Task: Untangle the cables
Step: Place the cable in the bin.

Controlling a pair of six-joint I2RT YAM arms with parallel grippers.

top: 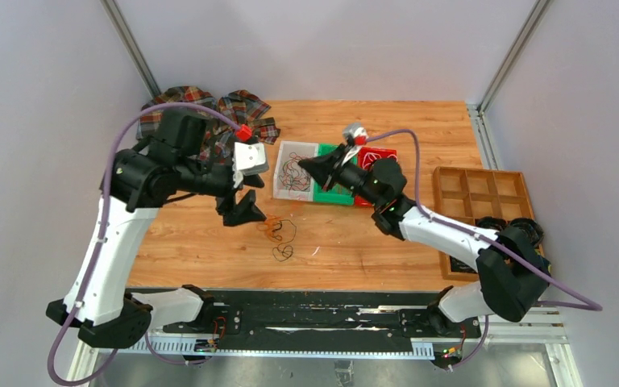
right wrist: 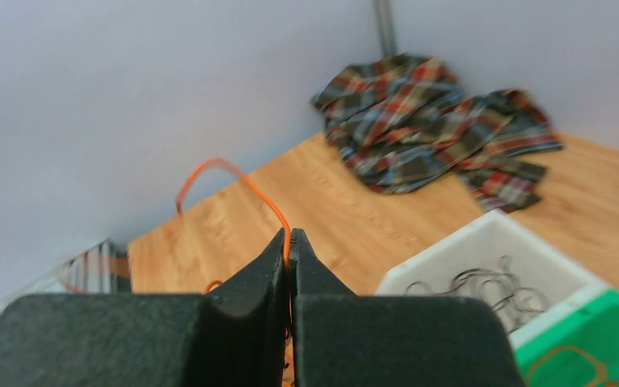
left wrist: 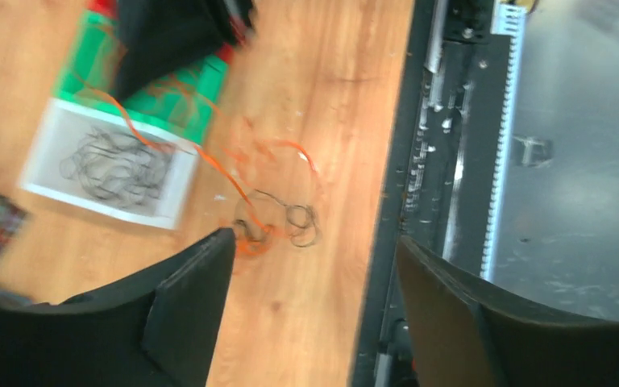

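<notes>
Right wrist view: the right hand (right wrist: 290, 239) is pinched tight on a thin orange cable (right wrist: 238, 176) that arcs up past its tips. Mid-table (top: 355, 242), the cables (top: 280, 234) lie in a small orange-and-black tangle of loops, with the orange strand running up toward that hand. The left hand (top: 246, 211) hovers just left of the tangle, fingers apart.

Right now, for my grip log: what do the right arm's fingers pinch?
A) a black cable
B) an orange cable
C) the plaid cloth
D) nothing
B: in the right wrist view, the right fingers are shut on the orange cable, which loops up from between them.
</notes>
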